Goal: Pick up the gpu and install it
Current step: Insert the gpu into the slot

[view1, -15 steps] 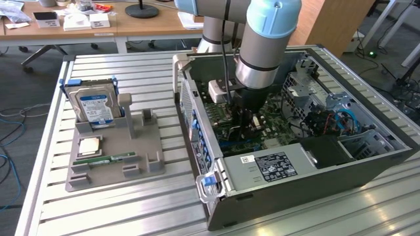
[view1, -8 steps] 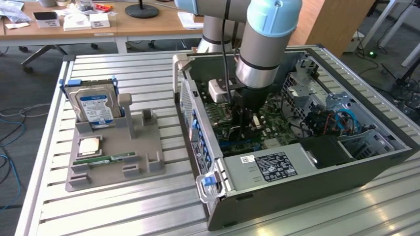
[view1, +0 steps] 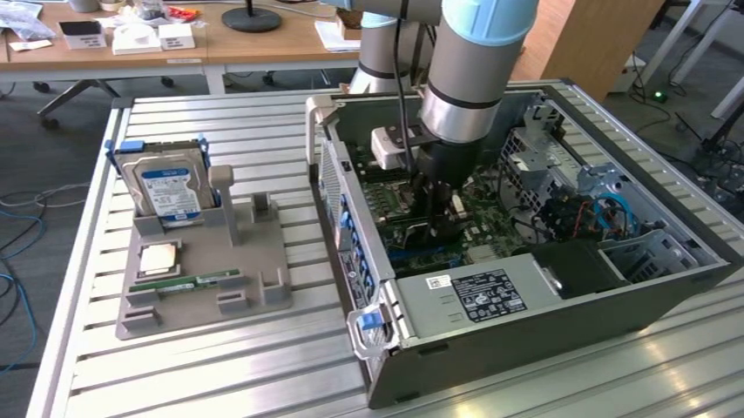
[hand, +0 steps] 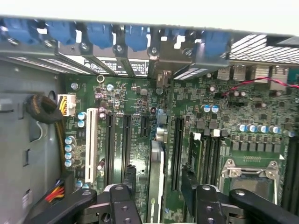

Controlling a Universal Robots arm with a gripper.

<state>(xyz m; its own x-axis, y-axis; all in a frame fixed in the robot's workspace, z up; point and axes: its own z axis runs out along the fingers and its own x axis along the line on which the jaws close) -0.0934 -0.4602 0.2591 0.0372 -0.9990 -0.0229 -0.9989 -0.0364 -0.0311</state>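
Note:
The gpu [hand: 156, 163] stands edge-on in a long motherboard slot, its green board running up to a pale metal end bracket [hand: 163, 79] at the case's rear wall. My gripper [hand: 159, 186] straddles it, open: one black finger [hand: 129, 184] lies on each side of the card with a visible gap, touching nothing. From the exterior view, my gripper [view1: 436, 222] reaches straight down into the open computer case [view1: 524, 348], low over the motherboard [view1: 407, 239]; the card itself is hidden behind the fingers there.
At the exterior view's left, a grey fixture [view1: 250, 292] holds a silver hard drive with a blue label [view1: 172, 187], a CPU [view1: 157, 257] and a RAM stick [view1: 186, 283]. Inside the case are a grey power supply [view1: 483, 292], RAM sticks [hand: 208, 154], the CPU socket [hand: 247, 172] and cables [hand: 42, 109].

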